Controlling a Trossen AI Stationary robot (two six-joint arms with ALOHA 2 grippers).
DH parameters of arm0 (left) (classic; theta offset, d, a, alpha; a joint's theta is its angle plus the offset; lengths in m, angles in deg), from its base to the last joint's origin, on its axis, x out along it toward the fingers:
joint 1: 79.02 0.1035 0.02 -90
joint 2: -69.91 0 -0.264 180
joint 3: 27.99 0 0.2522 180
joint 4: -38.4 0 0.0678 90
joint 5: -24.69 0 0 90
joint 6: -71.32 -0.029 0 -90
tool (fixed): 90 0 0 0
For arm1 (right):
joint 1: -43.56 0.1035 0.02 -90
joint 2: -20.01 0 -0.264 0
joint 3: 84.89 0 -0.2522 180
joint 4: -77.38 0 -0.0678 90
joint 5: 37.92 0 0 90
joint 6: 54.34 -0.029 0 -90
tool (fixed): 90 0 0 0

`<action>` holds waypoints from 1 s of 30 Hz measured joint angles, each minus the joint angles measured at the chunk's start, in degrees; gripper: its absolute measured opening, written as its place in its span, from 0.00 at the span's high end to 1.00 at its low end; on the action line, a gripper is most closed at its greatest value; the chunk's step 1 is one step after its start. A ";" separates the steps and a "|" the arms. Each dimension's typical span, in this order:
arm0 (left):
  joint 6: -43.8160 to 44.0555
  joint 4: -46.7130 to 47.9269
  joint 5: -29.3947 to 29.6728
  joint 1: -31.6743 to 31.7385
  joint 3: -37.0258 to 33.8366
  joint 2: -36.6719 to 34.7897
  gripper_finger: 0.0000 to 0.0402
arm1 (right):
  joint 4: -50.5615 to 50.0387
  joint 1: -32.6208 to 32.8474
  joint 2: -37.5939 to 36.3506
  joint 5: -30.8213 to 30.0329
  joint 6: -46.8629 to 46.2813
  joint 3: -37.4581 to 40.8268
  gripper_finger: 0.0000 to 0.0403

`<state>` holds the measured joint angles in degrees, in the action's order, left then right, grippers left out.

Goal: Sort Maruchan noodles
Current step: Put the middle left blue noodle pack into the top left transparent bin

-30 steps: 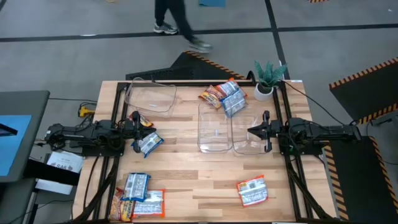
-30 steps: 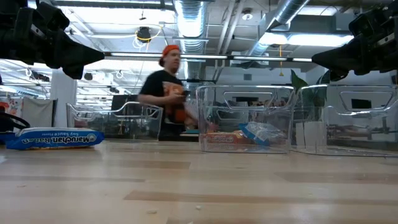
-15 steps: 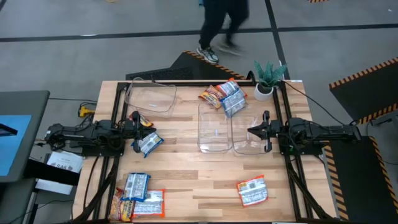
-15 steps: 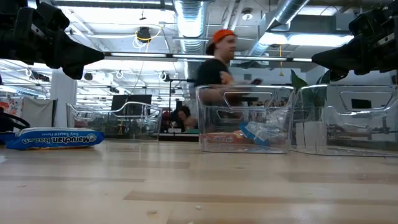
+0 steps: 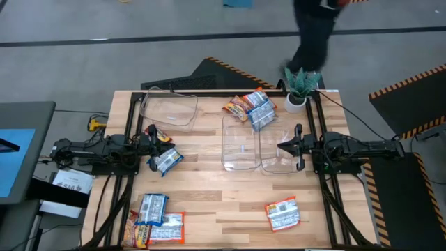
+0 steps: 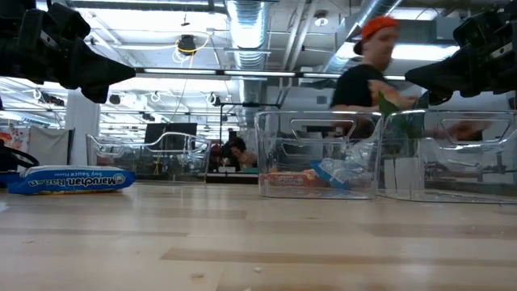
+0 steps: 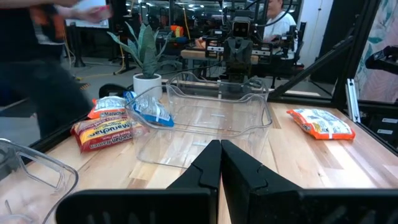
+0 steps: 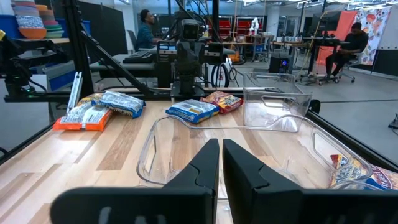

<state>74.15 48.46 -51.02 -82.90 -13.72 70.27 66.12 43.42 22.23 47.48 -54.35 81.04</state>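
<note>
Maruchan noodles lie scattered over the wooden table: a blue packet and a red-and-yellow one just beside the left gripper, three packets bunched at the far edge near a potted plant, a cluster at the near left corner, one orange packet near right. The left gripper's fingers sit together, holding nothing. The right gripper hangs above two clear bins, fingers almost touching, empty. A person passes behind the table
</note>
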 joint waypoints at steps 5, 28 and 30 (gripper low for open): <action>0.00 0.00 0.00 0.00 0.00 0.02 1.00 | 0.22 0.00 0.00 0.00 -0.03 0.00 0.88; 9.06 24.13 0.35 -4.29 25.89 37.82 0.41 | 0.50 0.00 0.02 -0.01 -0.07 0.00 0.88; 11.10 29.44 2.60 -5.71 27.99 44.38 0.40 | 0.50 0.00 0.02 -0.02 -0.04 0.00 0.88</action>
<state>85.25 77.90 -48.42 -88.61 14.27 114.65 66.62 43.42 22.25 47.46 -54.40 81.04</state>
